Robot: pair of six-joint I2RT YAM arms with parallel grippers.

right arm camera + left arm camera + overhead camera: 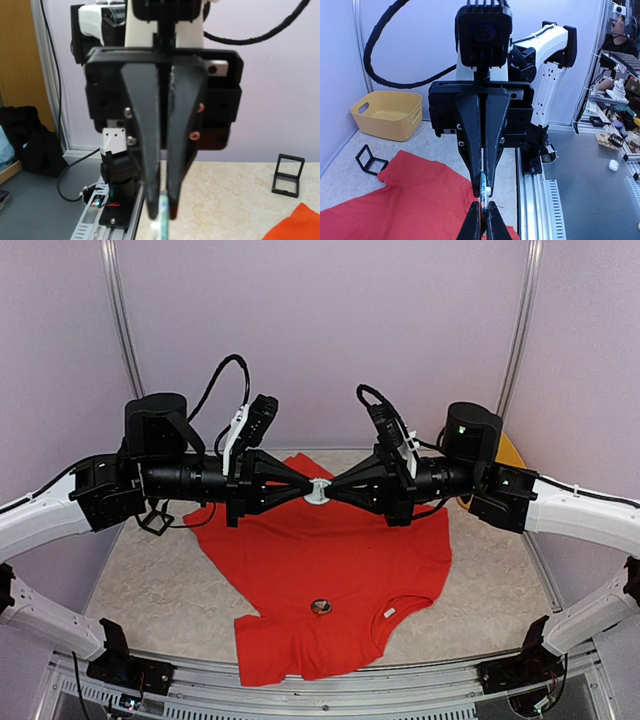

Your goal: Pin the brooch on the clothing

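Both arms are raised, with forearms level and pointing at each other over the middle of the counter (150, 580). The left tool (306, 490) and the right tool (329, 490) meet tip to tip. Each is clamped flat on opposite edges of the brooch (317, 498), a thin pale disc held well above the fabric. The disc shows as a ring from above and edge-on in both wrist views, lying in line with the closed fingers (492, 222).

The T-shirt (330, 550), bright red, lies spread and slightly rumpled on the counter directly beneath. Its long axis runs far to near, with the neckline and its white label (389, 612) toward the arm bases. A small dark round item (321, 606) rests on it just behind the collar.

The counter top is mottled beige and the walls are pale lilac. A yellow basket (387, 115) and a small black frame (370, 161) stand near the far corner on the right arm's side.
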